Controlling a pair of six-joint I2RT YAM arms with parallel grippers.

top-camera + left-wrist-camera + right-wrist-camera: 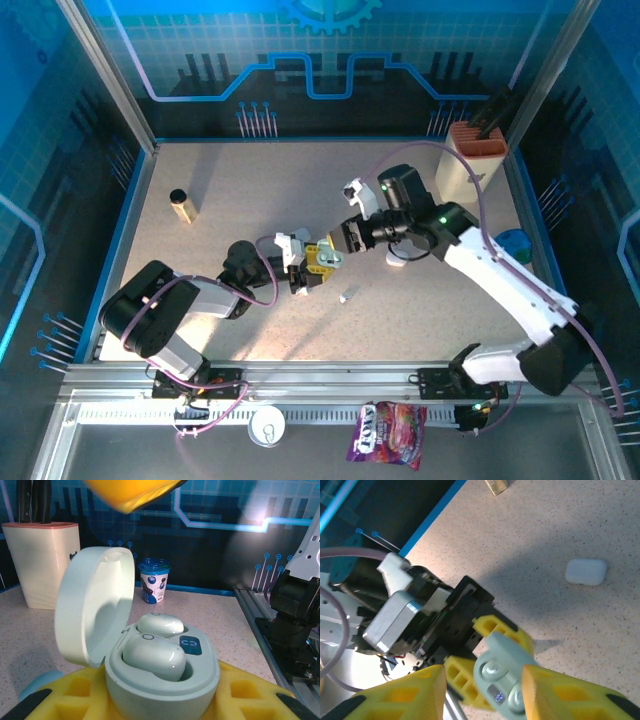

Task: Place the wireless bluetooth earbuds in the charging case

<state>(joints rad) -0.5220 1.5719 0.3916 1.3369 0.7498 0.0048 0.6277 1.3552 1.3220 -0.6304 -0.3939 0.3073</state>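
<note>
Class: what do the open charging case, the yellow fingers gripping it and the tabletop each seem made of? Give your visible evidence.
Charging case: probably moulded plastic, pale mint, smooth satin finish with soft highlights.
Yellow fingers of the left gripper: likely printed or moulded plastic, matt, with square hollow cells.
Tabletop: speckled beige, perhaps laminate or a stone-look surface; the look leaves it open.

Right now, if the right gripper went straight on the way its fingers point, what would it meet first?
Most likely the open charging case in the left gripper: the right wrist view shows it straight ahead between the fingers of the right gripper. The remaining gap is unclear.
</note>
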